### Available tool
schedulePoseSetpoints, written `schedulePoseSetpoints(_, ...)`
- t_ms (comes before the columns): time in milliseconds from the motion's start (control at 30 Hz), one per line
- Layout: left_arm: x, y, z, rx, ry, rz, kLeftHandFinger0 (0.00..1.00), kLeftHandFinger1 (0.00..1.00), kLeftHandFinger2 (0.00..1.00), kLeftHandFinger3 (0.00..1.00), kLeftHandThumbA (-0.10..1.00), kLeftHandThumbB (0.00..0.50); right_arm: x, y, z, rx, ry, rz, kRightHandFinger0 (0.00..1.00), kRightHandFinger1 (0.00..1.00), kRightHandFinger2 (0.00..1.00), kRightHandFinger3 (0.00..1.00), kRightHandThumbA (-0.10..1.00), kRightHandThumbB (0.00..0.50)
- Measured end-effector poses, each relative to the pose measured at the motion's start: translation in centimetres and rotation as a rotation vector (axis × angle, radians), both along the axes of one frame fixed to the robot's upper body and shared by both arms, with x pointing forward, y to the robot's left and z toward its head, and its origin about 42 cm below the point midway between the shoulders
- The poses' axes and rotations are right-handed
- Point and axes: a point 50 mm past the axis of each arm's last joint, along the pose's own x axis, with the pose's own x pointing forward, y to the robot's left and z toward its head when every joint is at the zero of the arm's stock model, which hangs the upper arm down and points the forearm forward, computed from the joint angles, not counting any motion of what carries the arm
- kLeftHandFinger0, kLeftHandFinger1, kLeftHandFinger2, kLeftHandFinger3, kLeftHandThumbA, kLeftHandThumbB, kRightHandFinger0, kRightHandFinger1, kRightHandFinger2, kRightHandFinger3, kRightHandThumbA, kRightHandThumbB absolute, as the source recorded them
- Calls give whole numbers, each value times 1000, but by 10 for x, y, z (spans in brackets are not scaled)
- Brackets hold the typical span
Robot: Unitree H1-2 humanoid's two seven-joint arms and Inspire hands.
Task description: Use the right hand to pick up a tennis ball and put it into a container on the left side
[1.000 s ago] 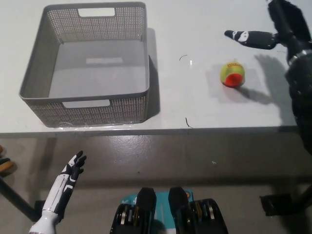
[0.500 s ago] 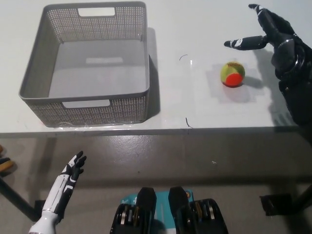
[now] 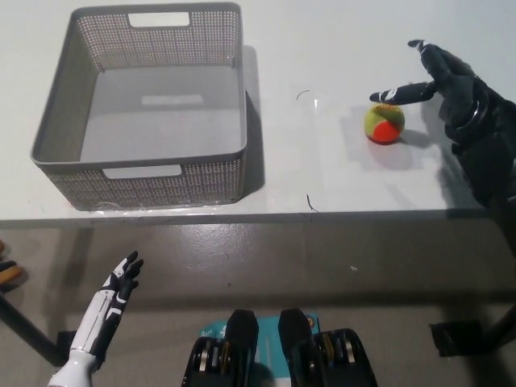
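Basket of grey perforated plastic point(image 3: 201, 173), square and holding nothing, sits on the white table point(image 3: 322, 173) at far left, well apart from any fingers. Below the table edge the white left hand point(image 3: 117, 294) rests, fingers spread, holding nothing. Further right lies the yellow-green tennis ball with an orange patch point(image 3: 384, 123). The black right hand point(image 3: 451, 85) has dropped and closed in over the last second; its spread fingers point(image 3: 407, 93) now reach just above and beside the ball, gripping nothing yet, so the grasp looks imminent
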Motion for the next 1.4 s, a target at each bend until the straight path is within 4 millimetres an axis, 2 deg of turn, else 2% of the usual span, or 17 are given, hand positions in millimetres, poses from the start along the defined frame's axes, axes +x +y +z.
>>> schedulePoseSetpoints(233,0,0,0,0,-2,-1,1000,1000,1000,1000,1000,230,1,10,-11,4,31,6,1000,1000,1000,1000,1000,454)
schedulePoseSetpoints(467,0,0,0,0,-5,-2,1000,1000,1000,1000,1000,233,1,11,-20,1,54,10,1000,1000,1000,1000,1000,475)
schedulePoseSetpoints(567,0,0,0,0,-5,-2,1000,1000,1000,1000,1000,225,0,10,-27,-5,72,8,1000,1000,1000,1000,1000,452)
schedulePoseSetpoints(700,0,0,0,0,-6,-3,1000,1000,1000,1000,1000,223,-2,10,-33,-14,85,5,1000,1000,1000,1000,1000,459)
schedulePoseSetpoints(833,0,0,0,0,-6,-3,1000,1000,1000,1000,1000,233,-3,7,-40,-22,103,0,1000,1000,1000,1000,1000,434)
schedulePoseSetpoints(1033,0,0,0,0,-6,-4,1000,1000,1000,1000,1000,241,-5,4,-47,-20,124,-6,1000,1000,1000,1000,1000,450)
schedulePoseSetpoints(1233,1,0,1,1,-8,-8,1000,1000,1000,1000,1000,250,-6,2,-51,-13,140,-14,1000,1000,1000,1000,1000,488)
schedulePoseSetpoints(1400,3,-1,2,1,-12,-11,1000,1000,1000,1000,1000,249,-6,1,-52,-2,144,-16,1000,1000,1000,1000,1000,483)
